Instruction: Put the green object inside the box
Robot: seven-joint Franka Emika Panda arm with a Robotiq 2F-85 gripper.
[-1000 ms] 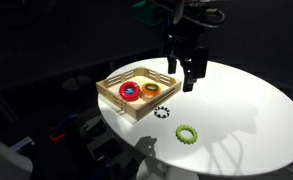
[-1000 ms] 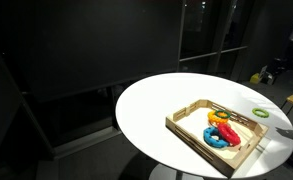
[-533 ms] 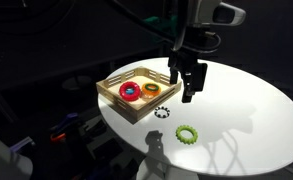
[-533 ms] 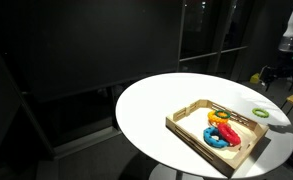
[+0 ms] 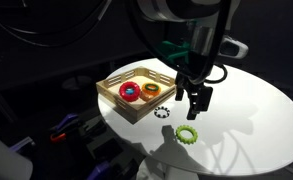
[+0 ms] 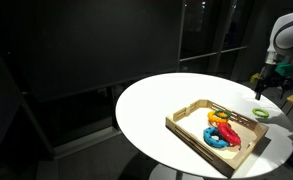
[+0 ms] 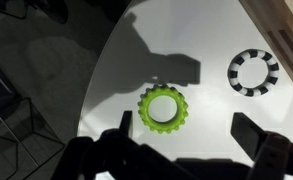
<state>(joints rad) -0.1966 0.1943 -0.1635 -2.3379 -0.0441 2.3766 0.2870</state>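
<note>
Pincer (image 5: 196,107) hangs spread wide above the green object (image 7: 164,109) lying outside the box (image 5: 113,100).

pincer (image 5: 197,108) shifted from beside the box (image 5: 113,97), nearer the green object (image 5: 187,133)

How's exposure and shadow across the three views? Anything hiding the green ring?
Wrist view: small light-green bumpy ring is sharp, with a dark shadow just above it in frame, not covering it; jaws are silhouetted. Both exterior views: room near-black, round white table brightly lit, ring small but visible.
</note>
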